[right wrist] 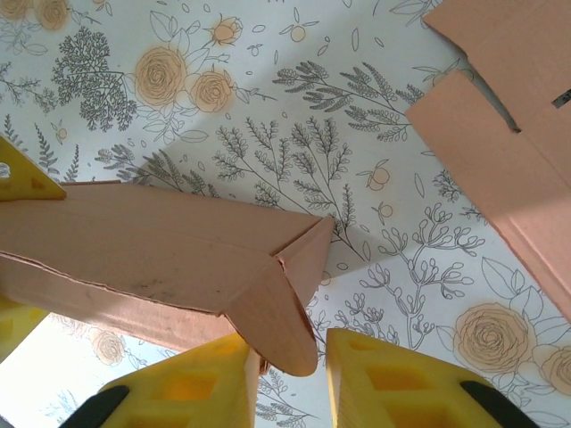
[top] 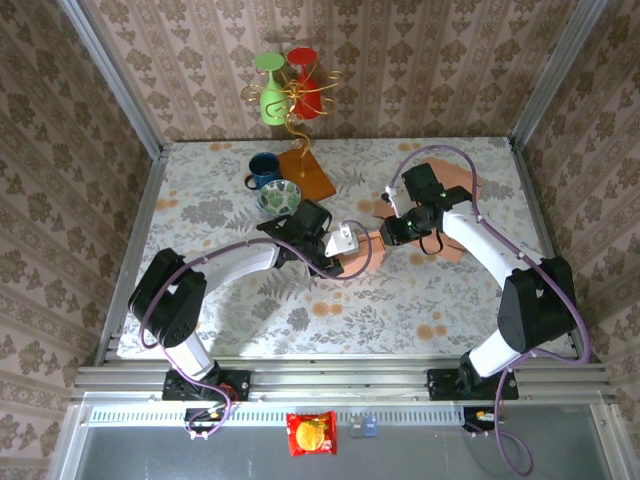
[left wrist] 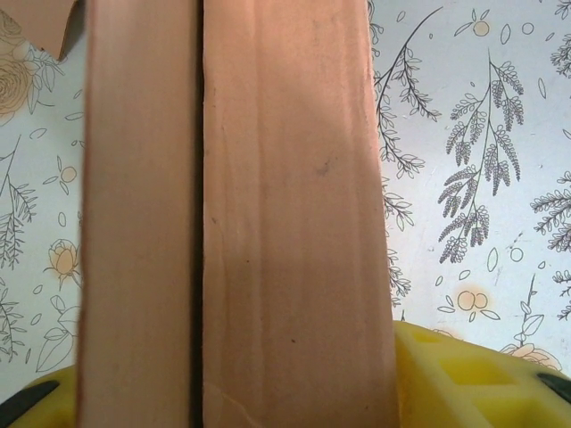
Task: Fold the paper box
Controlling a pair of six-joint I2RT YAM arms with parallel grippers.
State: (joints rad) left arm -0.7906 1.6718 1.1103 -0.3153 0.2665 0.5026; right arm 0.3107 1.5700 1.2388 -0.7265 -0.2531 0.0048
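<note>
Two grippers meet on the paper box at table centre, mid-fold. Left gripper pinches a panel; right gripper (at three o'clock) straddles a flap, apparently unclamped. Next likely: press that flap inward.

overhead view; both wrist views near box.

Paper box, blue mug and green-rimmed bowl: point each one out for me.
paper box (left wrist: 285, 223): left wrist view, on its broad flat panel.
blue mug (top: 265, 167): top external view, on its rim.
bowl (top: 279, 196): top external view, on its patterned inside.
</note>
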